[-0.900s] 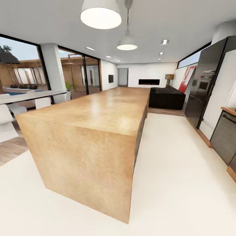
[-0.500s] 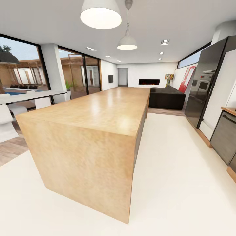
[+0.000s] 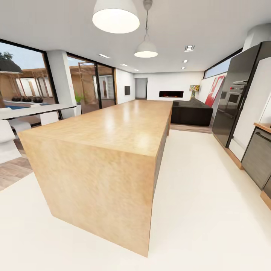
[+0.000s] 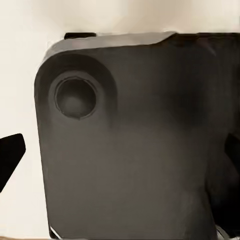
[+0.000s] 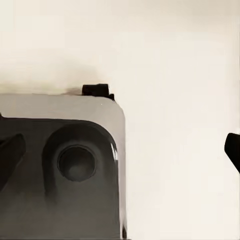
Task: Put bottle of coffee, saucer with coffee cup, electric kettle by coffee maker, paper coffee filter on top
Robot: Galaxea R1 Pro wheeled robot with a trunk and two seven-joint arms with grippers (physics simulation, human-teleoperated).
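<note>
A dark grey rounded base [image 4: 130,150] with a recessed circular socket [image 4: 75,97].

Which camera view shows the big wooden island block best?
The head view: the wooden island block stands whole in the middle, top and front face visible. The left and right wrist views look down at the robot's dark base and pale floor instead.

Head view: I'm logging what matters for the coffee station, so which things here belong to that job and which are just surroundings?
Belongs to the job:
- kitchen countertop, a wood corner over grey cabinet fronts at far right

Just surroundings:
- wooden island
- black sofa
- pendant lamps
- black tall unit
- white chairs
</note>
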